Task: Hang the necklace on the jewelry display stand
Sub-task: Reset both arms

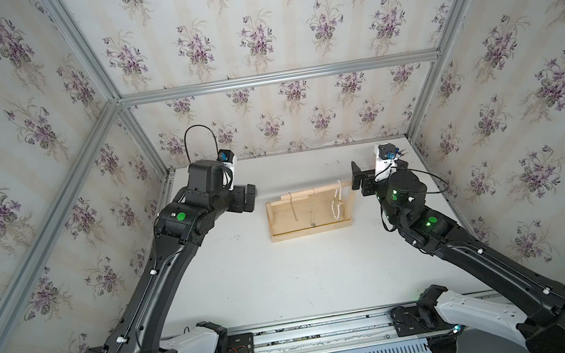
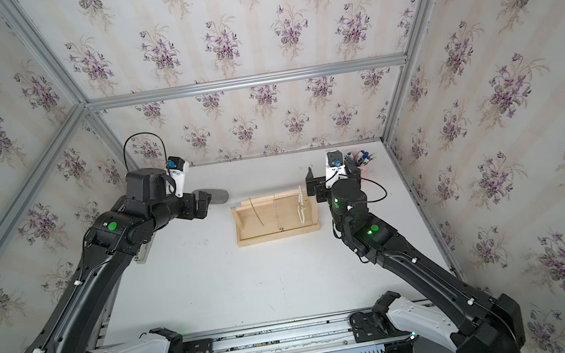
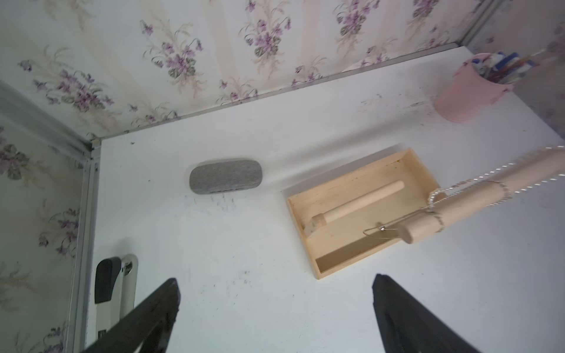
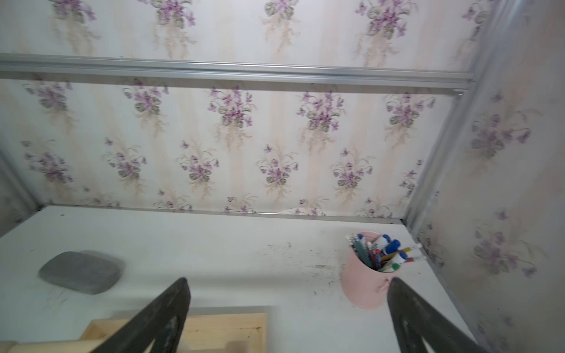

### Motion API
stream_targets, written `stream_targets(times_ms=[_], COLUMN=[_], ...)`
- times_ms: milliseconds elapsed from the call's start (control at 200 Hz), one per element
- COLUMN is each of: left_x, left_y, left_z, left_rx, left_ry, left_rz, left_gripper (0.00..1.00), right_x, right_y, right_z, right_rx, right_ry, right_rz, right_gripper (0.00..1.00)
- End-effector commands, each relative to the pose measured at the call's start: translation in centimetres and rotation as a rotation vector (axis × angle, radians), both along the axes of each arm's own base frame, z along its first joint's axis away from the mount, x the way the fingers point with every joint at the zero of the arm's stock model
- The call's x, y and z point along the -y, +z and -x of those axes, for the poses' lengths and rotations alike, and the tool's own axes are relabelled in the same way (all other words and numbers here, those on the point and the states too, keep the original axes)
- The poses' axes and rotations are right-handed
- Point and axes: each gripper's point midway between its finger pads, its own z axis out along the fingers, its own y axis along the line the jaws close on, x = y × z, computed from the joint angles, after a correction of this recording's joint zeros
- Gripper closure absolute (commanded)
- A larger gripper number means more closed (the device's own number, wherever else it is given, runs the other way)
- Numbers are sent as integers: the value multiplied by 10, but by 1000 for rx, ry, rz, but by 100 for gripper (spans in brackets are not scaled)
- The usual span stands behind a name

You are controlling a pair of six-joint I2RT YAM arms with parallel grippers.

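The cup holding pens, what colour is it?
Pale pink; the round cup shows best in the right wrist view.

Violet-sprig wallpaper [image 1: 254, 38] on three walls, aluminium frame [image 1: 278, 77] at corners, scuffed white table [image 1: 287, 278] below left gripper [image 1: 253, 197] and right gripper [image 1: 356, 180]

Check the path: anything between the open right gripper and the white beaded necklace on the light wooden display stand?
No loose object. The white beaded necklace already hangs from the top rail of the light wooden display stand; only the stand's own upright nearest the open right gripper sits between them.
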Motion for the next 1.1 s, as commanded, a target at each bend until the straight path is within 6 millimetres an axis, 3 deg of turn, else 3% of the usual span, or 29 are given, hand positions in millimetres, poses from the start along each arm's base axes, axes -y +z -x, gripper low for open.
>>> stream_targets(times_ms=[0,115,235,390,505,769,969,1099], left_x=[-30,-52,-67,-73,-78,-95,-100,-103], left_y=[-20,-62,-95,-125,-138,-154,-172,-181], left_z=[-17,-24,-33,-43,-45,-51,-53,-52], left_rx=[27,-27,-65,-41,-34,44,41,90], left_ry=[145,219,251,199,213,252,238,241], left_rz=[54,131,138,31,15,-15,-81,-100], left_gripper=[0,0,0,0,0,0,0,0], right_x=[56,90,110,106,101,100,113,113], right_y=[-5,-38,-74,-128,-153,-186,-182,-186], right_z=[-4,-6,-4,-11,-13,-17,-7,-10], right_rx=[38,-1,-15,-79,-70,-21,90,67], right_ry=[-230,-322,-365,-316,-291,-273,-298,-266], right_rz=[-33,-65,-21,32,-24,15,-10,-34], right_gripper=[0,0,0,0,0,0,0,0])
